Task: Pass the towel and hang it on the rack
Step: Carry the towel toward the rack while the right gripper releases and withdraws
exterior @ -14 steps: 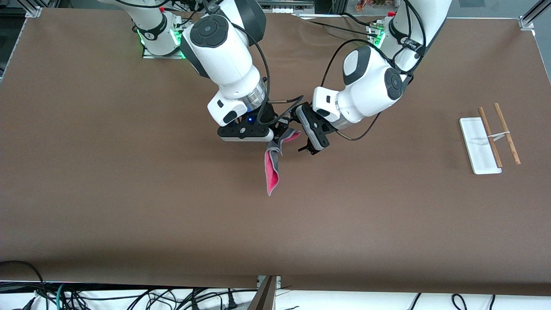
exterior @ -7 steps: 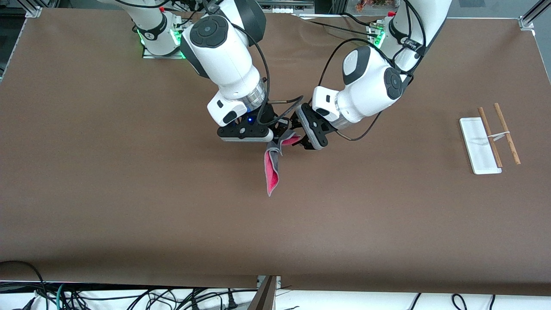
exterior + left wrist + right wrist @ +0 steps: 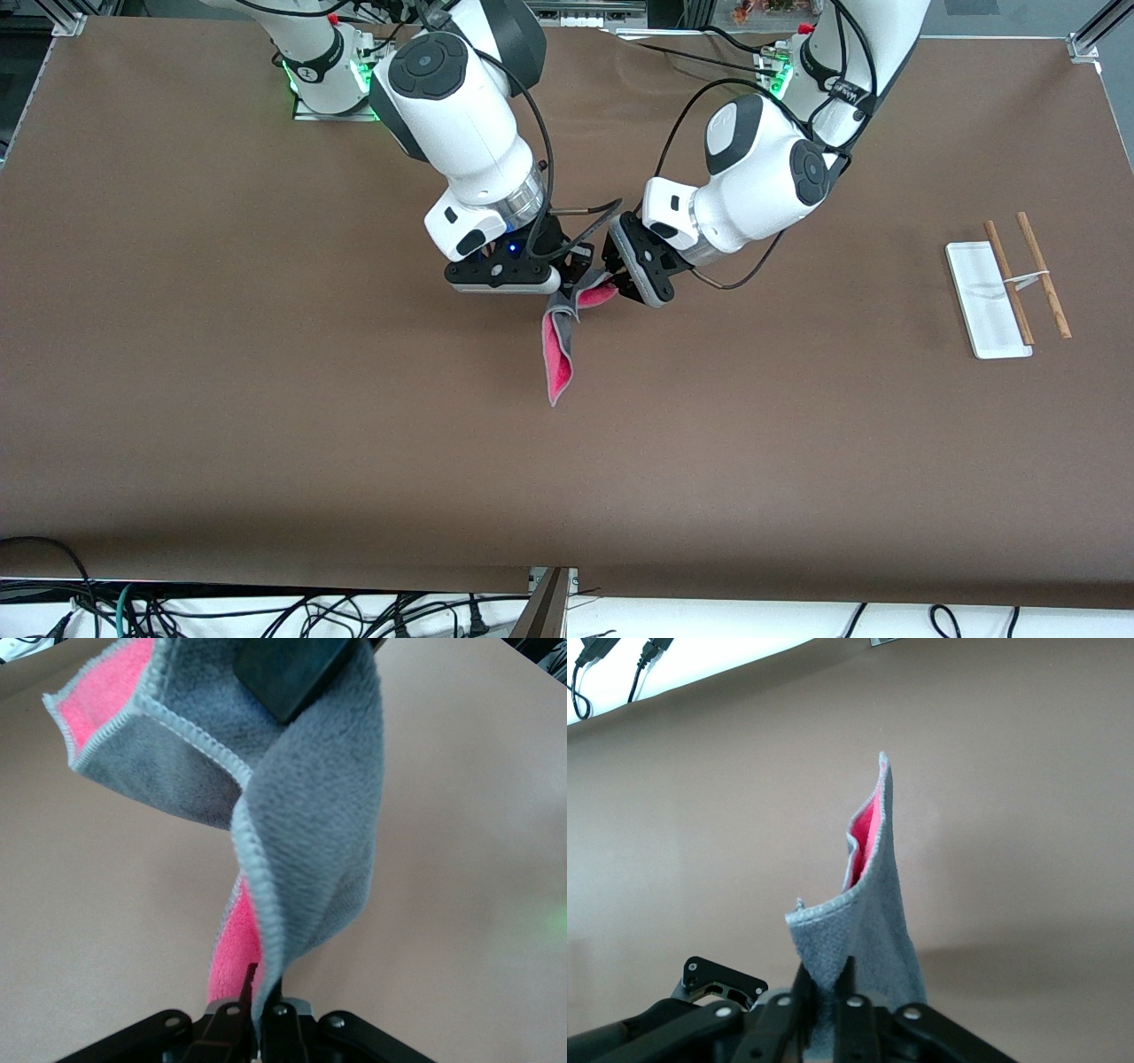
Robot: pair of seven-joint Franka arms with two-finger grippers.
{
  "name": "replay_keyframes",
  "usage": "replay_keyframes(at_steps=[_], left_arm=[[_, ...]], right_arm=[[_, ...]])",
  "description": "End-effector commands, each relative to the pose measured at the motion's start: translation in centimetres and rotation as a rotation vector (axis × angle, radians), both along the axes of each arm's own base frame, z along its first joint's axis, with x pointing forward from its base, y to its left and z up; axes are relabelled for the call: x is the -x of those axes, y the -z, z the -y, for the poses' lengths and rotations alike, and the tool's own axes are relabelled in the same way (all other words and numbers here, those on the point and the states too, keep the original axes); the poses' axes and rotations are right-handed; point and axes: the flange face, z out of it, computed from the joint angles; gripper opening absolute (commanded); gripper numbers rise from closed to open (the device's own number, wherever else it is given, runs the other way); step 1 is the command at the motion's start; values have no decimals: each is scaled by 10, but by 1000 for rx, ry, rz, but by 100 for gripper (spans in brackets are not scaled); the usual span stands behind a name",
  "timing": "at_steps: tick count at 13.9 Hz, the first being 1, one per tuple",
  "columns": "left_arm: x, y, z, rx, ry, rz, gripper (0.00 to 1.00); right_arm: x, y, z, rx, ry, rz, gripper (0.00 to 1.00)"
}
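Observation:
The towel [image 3: 560, 354], grey on one side and pink on the other, hangs over the middle of the table between both grippers. My right gripper [image 3: 567, 285] is shut on its upper grey fold; in the right wrist view the gripper [image 3: 826, 973] has the cloth [image 3: 873, 912] filling the space between its fingers. My left gripper [image 3: 617, 289] is shut on the raised corner beside it, and the left wrist view shows it [image 3: 263, 981] clamping the stitched edge of the towel [image 3: 310, 815]. The rack [image 3: 1019, 282] stands toward the left arm's end of the table.
The rack has a flat white base [image 3: 979, 310] and two thin wooden rods [image 3: 1045, 279] joined by a white crosspiece. Brown table [image 3: 266, 399] spreads around the towel. Cables hang along the table edge nearest the front camera.
My left gripper's fingers have shut on the towel's raised corner. The right gripper has kept its place on the cloth. The hanging part of the towel has barely moved.

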Motion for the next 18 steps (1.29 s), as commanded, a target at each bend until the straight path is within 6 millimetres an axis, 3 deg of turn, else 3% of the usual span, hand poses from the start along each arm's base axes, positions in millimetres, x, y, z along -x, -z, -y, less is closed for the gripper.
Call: replay_keyframes(at_steps=[1,5,7,9,11,13,14,18], left_arm=[[0,-1,-2,-11,20,6,0],[-9,-10,-24,-14,10,-16,0],[-16,-26,-59,-21,12,-80,0],[-17,-39,-99,-33,26,-178,0],[-27,-38,-151,-50,6,-259,0],[-28,-47,-188,-55,13,-341,0],[-35,-55,-217,-44,-4,-375,0],[-40,-59,-324,-70,-64,-489,0]], right_arm=[[-3,-10,2,-8,-3,14,100],[-8,-11,9,-8,7,17,100],[-15,-11,19,10,-7,23,100],[-27,-9,42,99,-110,51,100],[-51,-4,84,144,-154,35,100],[-78,-3,136,190,-239,37,100],[-86,2,161,217,-297,12,100],[-101,-6,265,274,-348,-116,100]])
